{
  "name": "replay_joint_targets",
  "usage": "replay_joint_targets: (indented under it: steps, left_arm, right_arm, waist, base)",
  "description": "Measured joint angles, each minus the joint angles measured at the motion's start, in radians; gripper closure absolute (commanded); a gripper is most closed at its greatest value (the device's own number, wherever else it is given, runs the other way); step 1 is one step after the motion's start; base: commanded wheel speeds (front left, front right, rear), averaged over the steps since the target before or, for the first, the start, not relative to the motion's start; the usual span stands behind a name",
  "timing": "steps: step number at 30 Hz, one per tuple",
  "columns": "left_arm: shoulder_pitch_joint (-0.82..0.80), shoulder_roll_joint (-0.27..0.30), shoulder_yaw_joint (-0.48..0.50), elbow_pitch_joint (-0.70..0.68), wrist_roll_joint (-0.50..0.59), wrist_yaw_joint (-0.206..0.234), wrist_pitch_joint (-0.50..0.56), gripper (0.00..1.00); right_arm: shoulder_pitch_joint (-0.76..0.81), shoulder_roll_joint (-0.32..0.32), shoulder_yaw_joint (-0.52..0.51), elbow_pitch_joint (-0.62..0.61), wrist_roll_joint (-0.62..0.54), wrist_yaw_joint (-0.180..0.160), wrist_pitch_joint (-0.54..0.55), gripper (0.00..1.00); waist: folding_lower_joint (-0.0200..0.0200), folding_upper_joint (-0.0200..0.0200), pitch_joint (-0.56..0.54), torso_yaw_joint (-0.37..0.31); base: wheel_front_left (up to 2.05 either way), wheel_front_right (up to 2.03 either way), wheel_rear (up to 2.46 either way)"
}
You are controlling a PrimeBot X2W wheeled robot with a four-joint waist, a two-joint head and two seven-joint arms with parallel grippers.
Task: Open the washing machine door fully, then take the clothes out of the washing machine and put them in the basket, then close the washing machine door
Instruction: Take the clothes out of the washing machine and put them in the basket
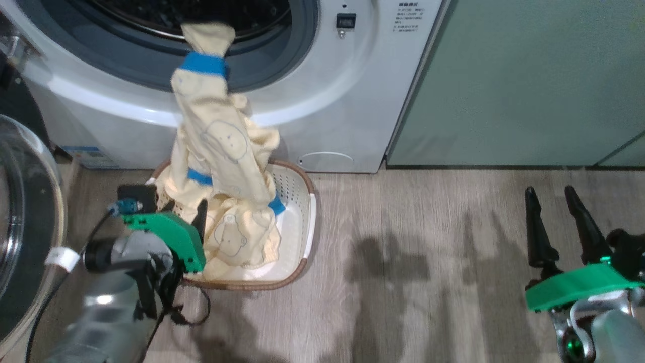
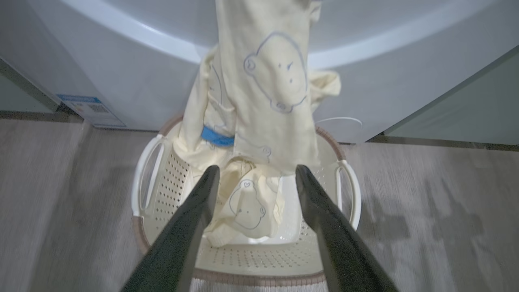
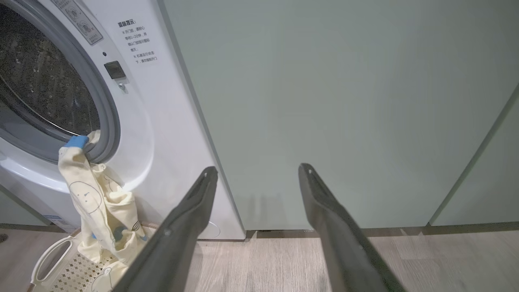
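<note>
A cream-yellow garment with bear drawings and blue bands, the clothes (image 1: 221, 146), hangs from the washing machine's (image 1: 352, 91) grey drum mouth down into the basket (image 1: 308, 201). More of the cloth lies bunched inside the basket. My left gripper (image 1: 184, 214) hovers at the basket's near-left rim. In the left wrist view the left gripper (image 2: 257, 170) is open, its fingers either side of the clothes (image 2: 267, 81) without pinching them. The washing machine door (image 1: 25, 201) stands swung open at the far left. My right gripper (image 1: 549, 194) is open over the floor at the right, holding nothing.
Pale green cabinets (image 1: 529, 80) stand to the right of the machine. Wood-look floor (image 1: 428, 242) stretches between the basket and the right gripper. A black cable (image 1: 194, 315) dangles from my left wrist near the basket's front rim.
</note>
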Motion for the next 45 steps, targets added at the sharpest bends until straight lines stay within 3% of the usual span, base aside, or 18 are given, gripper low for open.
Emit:
replay_joint_targets:
  steps: [8,15,22,34,45]
  left_arm:
    - [0.077,0.031,0.175,-0.222,0.128,0.018,0.0,0.0]
    - [0.196,0.028,0.341,-0.398,0.25,0.016,-0.002,0.0]
    - [0.295,0.004,0.446,-0.485,0.342,0.006,-0.003,0.0]
    - [0.38,-0.042,0.539,-0.517,0.426,-0.028,-0.003,0.0]
    - [0.303,-0.044,0.563,-0.436,0.465,-0.047,-0.003,0.0]
  right_arm:
    - [0.019,0.0,-0.002,0.009,0.0,0.0,0.0,0.0]
    - [0.068,0.0,-0.01,0.015,0.0,0.0,0.0,0.0]
    - [0.081,0.0,-0.016,0.016,0.0,0.0,0.0,0.0]
    - [0.101,0.0,-0.016,0.015,0.002,0.0,0.0,0.0]
    - [0.097,0.0,-0.015,0.013,0.002,0.0,0.0,0.0]
  waist:
    - [0.0,0.0,-0.049,0.008]
    - [-0.0001,0.0,-0.098,0.016]
    - [-0.0001,0.0,-0.135,0.026]
    - [0.0,0.0,-0.136,0.03]
    - [0.0001,0.0,-0.103,0.025]
  base:
    - [0.0,0.0,0.0]
    - [0.0,0.0,0.0]
    - [0.0,0.0,0.0]
    - [0.0,0.0,0.0]
    - [0.0,0.0,0.0]
